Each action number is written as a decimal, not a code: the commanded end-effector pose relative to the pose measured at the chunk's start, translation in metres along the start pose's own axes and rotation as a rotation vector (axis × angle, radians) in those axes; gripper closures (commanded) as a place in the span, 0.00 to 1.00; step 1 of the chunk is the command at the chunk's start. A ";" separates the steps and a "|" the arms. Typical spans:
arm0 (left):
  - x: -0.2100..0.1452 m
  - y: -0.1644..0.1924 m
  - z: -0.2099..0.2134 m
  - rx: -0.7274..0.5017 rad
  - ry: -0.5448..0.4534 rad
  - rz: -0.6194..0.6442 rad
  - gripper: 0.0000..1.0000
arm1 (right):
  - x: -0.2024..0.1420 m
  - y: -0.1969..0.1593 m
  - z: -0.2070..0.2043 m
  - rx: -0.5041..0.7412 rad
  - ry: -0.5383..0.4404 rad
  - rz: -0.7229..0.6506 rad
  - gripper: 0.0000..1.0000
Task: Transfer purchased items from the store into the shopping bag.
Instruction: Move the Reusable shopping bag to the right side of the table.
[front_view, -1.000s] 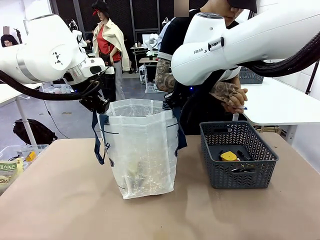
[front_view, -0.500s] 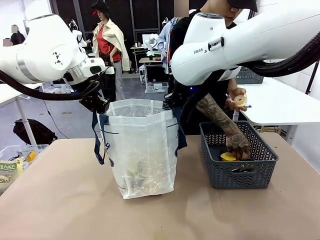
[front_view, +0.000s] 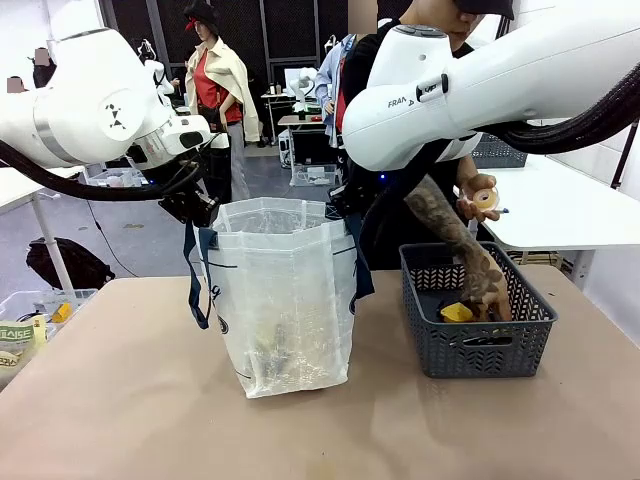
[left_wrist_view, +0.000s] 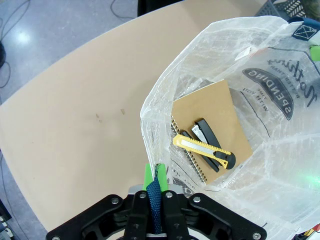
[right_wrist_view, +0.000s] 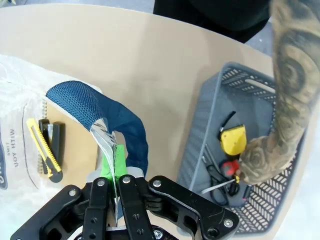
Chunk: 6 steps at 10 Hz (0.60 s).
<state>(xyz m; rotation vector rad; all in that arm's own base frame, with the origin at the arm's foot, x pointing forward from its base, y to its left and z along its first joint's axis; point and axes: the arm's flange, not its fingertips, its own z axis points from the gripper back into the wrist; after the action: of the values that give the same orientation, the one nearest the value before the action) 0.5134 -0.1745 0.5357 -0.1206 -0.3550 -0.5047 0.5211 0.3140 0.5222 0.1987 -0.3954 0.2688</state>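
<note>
Bag (front_view: 285, 300) stands upright on the table (front_view: 120, 400), its mouth spread wide for loading. The left jaws are clamped on one strap (left_wrist_view: 154, 200) and the right jaws on the opposite strap (right_wrist_view: 117, 122). A person's hand (front_view: 490, 297) reaches into the basket (front_view: 480, 355) just beside it, probably for another item.

Front camera: fixed, robot's side, low, facing across table (front_view: 120, 400) toward person (front_view: 442, 218). Wrist cameras: both close above shopping bag (left_wrist_view: 250, 75), aimed steeply down. Shared by both: bag interior, notebook (left_wrist_view: 220, 115), yellow cutter (left_wrist_view: 200, 146).
</note>
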 end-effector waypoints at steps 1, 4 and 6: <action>-0.002 0.000 0.002 -0.002 0.005 0.015 1.00 | -0.003 -0.002 0.000 0.009 0.003 -0.011 1.00; -0.002 0.000 0.002 -0.002 0.005 0.015 1.00 | -0.003 -0.002 0.000 0.009 0.003 -0.011 1.00; -0.002 0.000 0.002 -0.002 0.005 0.015 1.00 | -0.003 -0.002 0.000 0.009 0.003 -0.011 1.00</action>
<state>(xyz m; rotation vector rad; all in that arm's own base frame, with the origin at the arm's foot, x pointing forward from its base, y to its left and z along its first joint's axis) 0.5134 -0.1745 0.5357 -0.1206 -0.3550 -0.5047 0.5211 0.3140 0.5222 0.1987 -0.3954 0.2688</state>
